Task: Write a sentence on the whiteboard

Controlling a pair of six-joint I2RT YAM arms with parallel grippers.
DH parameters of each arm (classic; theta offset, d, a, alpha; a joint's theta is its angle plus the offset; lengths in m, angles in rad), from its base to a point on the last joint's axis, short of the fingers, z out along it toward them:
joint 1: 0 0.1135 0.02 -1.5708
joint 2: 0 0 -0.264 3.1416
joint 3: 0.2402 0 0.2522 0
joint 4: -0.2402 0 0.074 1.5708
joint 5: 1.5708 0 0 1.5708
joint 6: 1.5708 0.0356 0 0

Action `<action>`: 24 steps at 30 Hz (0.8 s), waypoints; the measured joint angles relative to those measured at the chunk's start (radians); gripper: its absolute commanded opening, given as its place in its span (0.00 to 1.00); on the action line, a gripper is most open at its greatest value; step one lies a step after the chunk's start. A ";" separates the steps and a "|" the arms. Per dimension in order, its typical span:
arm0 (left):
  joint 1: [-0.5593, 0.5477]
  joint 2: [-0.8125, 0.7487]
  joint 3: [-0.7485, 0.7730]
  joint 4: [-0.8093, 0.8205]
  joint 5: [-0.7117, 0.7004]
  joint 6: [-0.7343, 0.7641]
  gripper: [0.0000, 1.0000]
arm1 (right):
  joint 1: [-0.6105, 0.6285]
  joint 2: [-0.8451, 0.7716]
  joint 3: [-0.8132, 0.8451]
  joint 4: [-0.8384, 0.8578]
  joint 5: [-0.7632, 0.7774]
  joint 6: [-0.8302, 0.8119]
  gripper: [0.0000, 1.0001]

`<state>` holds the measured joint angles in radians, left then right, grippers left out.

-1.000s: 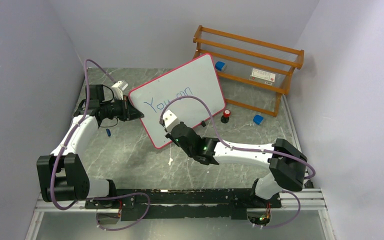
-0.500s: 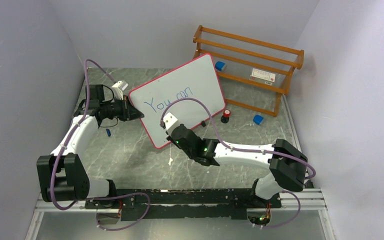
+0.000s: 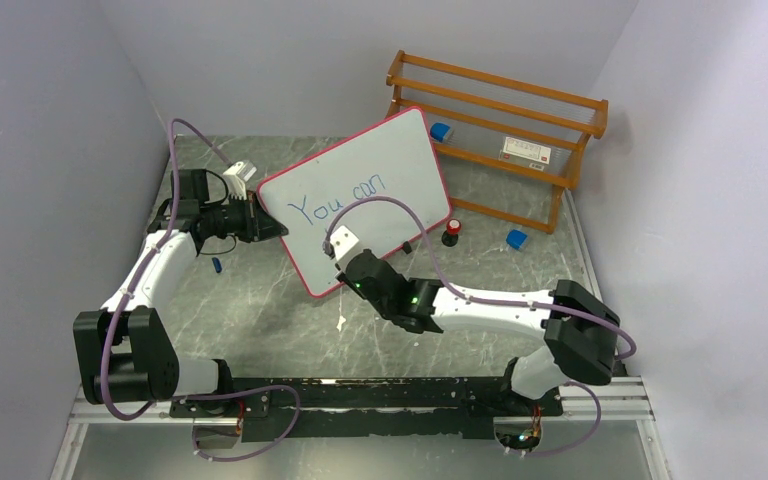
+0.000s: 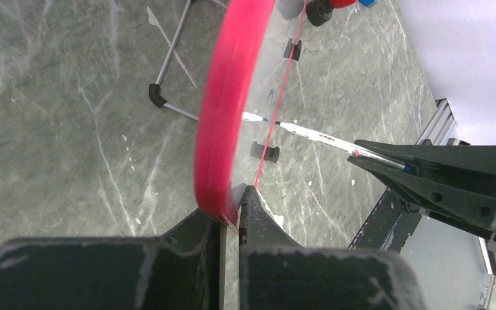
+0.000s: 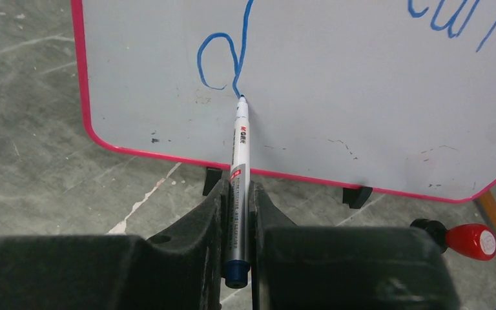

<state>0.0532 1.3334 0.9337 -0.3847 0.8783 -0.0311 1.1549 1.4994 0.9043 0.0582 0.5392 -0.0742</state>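
Whiteboard (image 3: 390,150) standing up on the gray table (image 3: 260,310), leaning back a little, just in front of a wooden rack (image 3: 600,118). Pinched at its red side edge by the left gripper (image 4: 234,206), jaws shut tight on the frame. Marker (image 5: 239,148) gripped in the right gripper (image 5: 236,187), jaws closed narrow around it, tip touching the board low down, near the bottom edge.

Top line of the sentence (image 3: 338,200) done: "You can" in blue. Second line only just begun: one round loop with a tall stroke, like a "d", and the marker tip right at its foot. Probably about halfway. Left to do, by the look of it: the rest of that word, maybe more words, then taking the marker off the board.
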 measured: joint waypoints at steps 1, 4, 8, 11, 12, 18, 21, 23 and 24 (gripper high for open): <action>0.000 0.000 0.000 0.000 0.000 0.000 0.05 | 0.000 -0.006 0.000 0.000 0.000 0.001 0.00; 0.000 0.000 0.000 0.000 0.000 0.000 0.05 | 0.000 -0.044 -0.010 0.003 -0.001 0.003 0.00; 0.000 0.000 0.000 0.000 0.000 0.000 0.05 | -0.005 -0.079 -0.013 0.020 -0.001 0.003 0.00; -0.002 0.000 0.000 0.000 -0.001 0.000 0.05 | -0.016 -0.077 -0.013 0.034 -0.002 0.003 0.00; -0.003 0.000 0.000 0.000 -0.002 0.000 0.05 | -0.018 -0.077 -0.013 0.035 -0.005 0.003 0.00; -0.004 -0.001 0.000 0.000 -0.004 -0.001 0.05 | -0.022 -0.054 -0.013 0.049 -0.013 0.003 0.00; -0.005 -0.001 0.000 0.000 -0.004 -0.001 0.05 | -0.022 -0.039 -0.013 0.049 -0.015 0.003 0.00; -0.005 -0.001 0.000 0.000 -0.005 -0.001 0.05 | -0.023 -0.033 -0.013 0.052 -0.015 0.003 0.00; -0.005 -0.001 0.000 0.000 -0.005 -0.002 0.05 | -0.023 -0.029 -0.013 0.055 -0.016 0.003 0.00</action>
<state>0.0486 1.3323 0.9337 -0.3843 0.8738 -0.0326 1.1320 1.4700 0.8913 0.1131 0.5236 -0.0708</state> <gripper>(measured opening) 0.083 0.152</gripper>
